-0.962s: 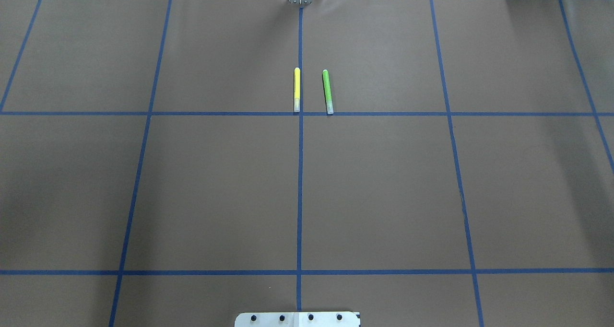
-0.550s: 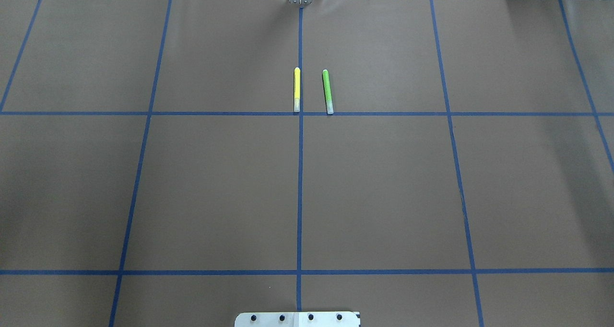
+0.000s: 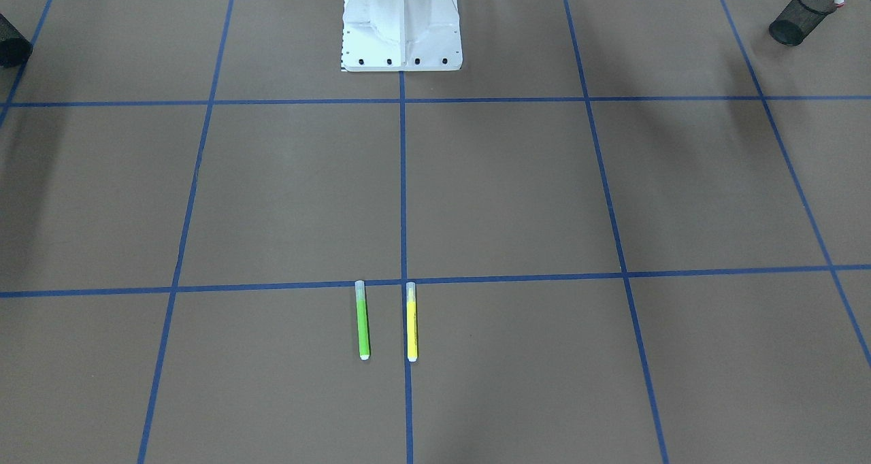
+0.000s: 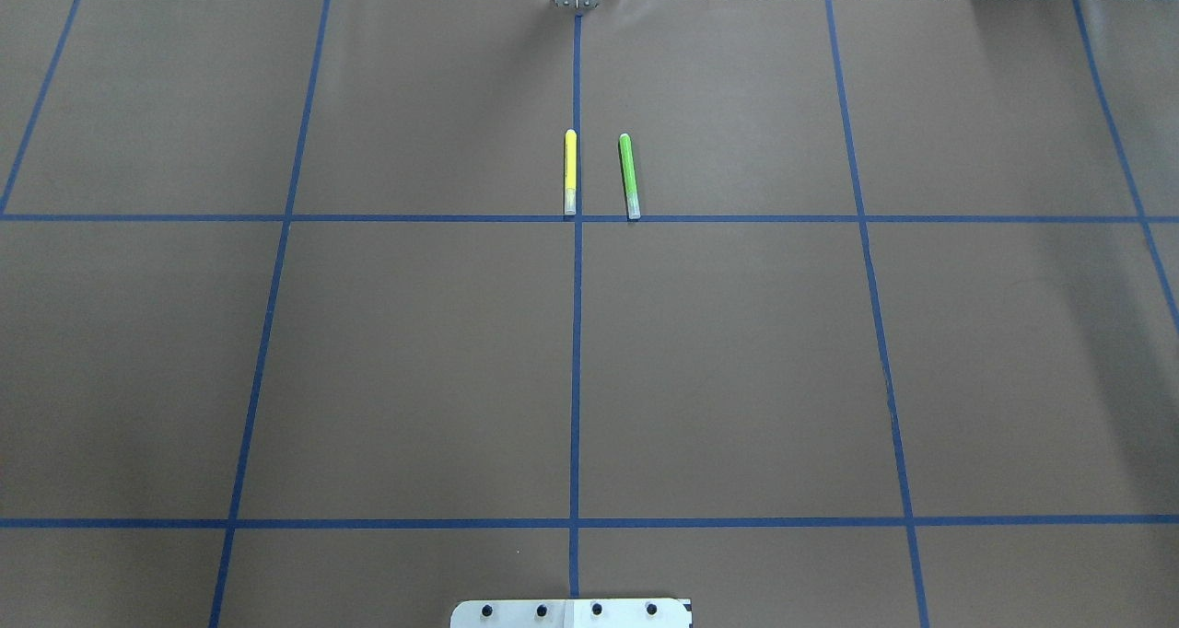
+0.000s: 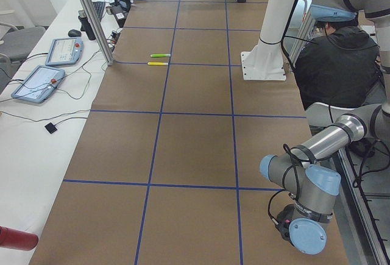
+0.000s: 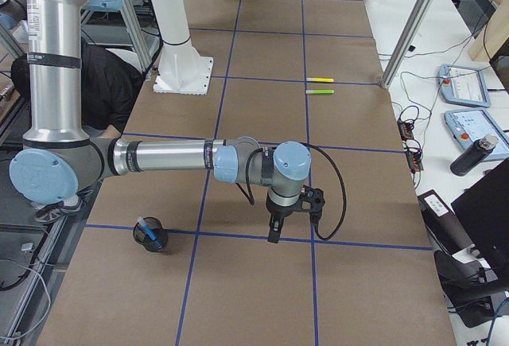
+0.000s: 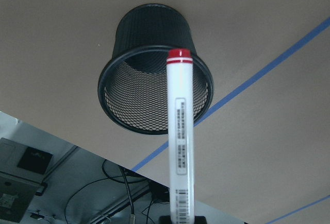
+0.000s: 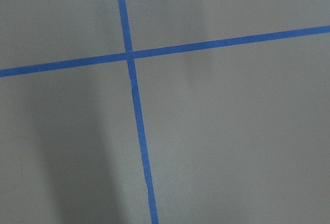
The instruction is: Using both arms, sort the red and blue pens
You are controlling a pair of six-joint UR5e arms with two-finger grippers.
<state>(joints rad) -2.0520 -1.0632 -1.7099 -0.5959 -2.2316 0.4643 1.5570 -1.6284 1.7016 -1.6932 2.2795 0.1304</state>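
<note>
Hanging cap-first from the left jaws, the red-capped marker (image 7: 179,136) points at the open mouth of a black mesh cup (image 7: 144,28), its red end over the cup's far rim in the left wrist view. The jaws are clamped on the barrel's other end (only a dark sliver of them shows at that view's bottom edge). From across the desk (image 3: 476,192) the same marker shows just beside this cup's rim, on the robot's left and on its side of the desk. The blue marker (image 6: 149,233) stands tilted inside a second mesh cup (image 6: 163,241) towards the robot's right end. The right arm (image 6: 167,157) reaches out low near that cup, its jaws pointing down over blue tape lines; they are apart. The left arm (image 5: 329,142) is folded low at its own end. A yellow marker (image 4: 570,172) and a green marker (image 4: 629,175) lie parallel and apart at the desk's middle, away from the robot, the yellow one just beside the centre tape line.
</note>
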